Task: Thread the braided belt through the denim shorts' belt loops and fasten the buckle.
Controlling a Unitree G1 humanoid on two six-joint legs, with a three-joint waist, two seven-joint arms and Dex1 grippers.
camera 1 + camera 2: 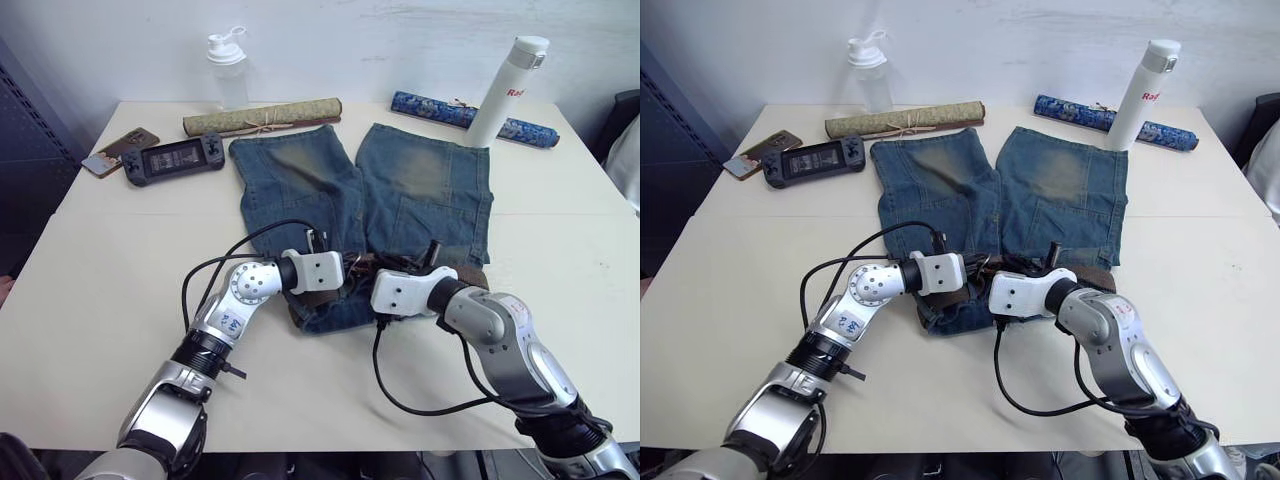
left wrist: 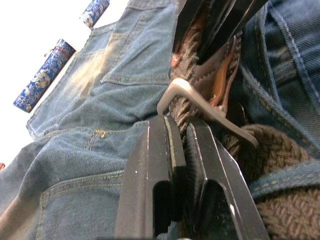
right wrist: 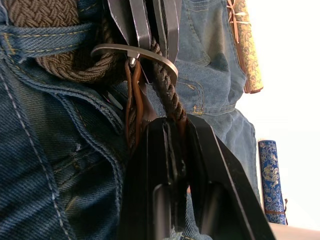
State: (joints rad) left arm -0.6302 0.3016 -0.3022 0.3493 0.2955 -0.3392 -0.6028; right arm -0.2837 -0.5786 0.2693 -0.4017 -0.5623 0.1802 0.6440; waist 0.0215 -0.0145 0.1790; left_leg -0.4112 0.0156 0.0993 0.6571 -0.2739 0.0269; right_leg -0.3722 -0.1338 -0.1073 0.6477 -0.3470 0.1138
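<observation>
Black fingers of the left gripper [image 2: 186, 145] are pressed together on the braided belt [image 2: 192, 112] just beside the silver buckle [image 2: 200, 107], and the right gripper [image 3: 172, 131] meets it from the other side, its fingers likewise clamped on the belt's woven strap. Both sit at the lower centre of the head views, over the waistband of the denim shorts [image 1: 420, 185], where the belt passes under a belt loop [image 3: 37, 36]. Behind them lie a rolled tan mat [image 1: 262, 118], a white bottle [image 1: 508, 88] and a handheld console [image 1: 174, 159].
</observation>
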